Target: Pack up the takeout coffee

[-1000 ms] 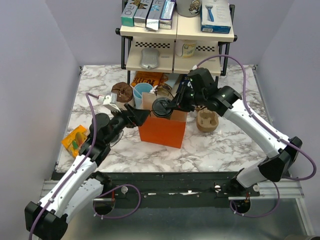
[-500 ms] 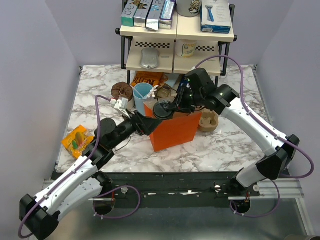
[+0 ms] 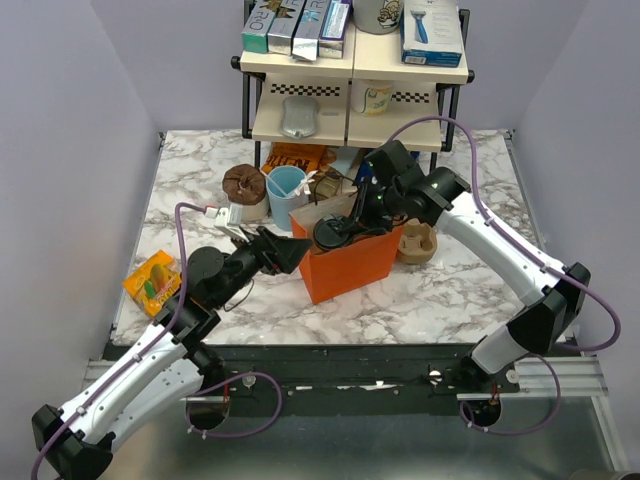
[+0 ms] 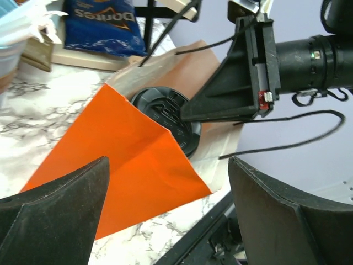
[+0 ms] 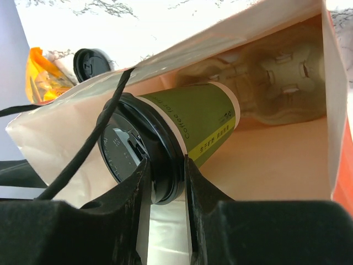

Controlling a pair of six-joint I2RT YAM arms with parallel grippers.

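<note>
**Overhead view, centre of frame.** The right gripper is clasping the takeout coffee by the rim of its black lid, at the open mouth of the orange paper bag. The bag is standing on the marble table. The left gripper is hovering just beside the bag's left edge.

**Right wrist view.** At lower centre of the frame, the two fingers are pinching the rim of the lid between them. The cup is lying slanted, with its olive-green side running up and right into the bag and its lid end outermost. A moulded pulp carrier is sitting deep inside the bag at upper right. Whether the cup's base is touching it cannot be told. A black cord handle is crossing in front of the lid.

**Left wrist view.** The left gripper's jaws are standing spread wide, released, with the bag's orange corner showing between them.

**Overhead view, surroundings.**
- A second pulp carrier is sitting just right of the bag.
- A light blue cup is standing above and left of the bag.
- A snack packet is lying at far left.
- A shelf rack is occupying the top of the frame.
</note>
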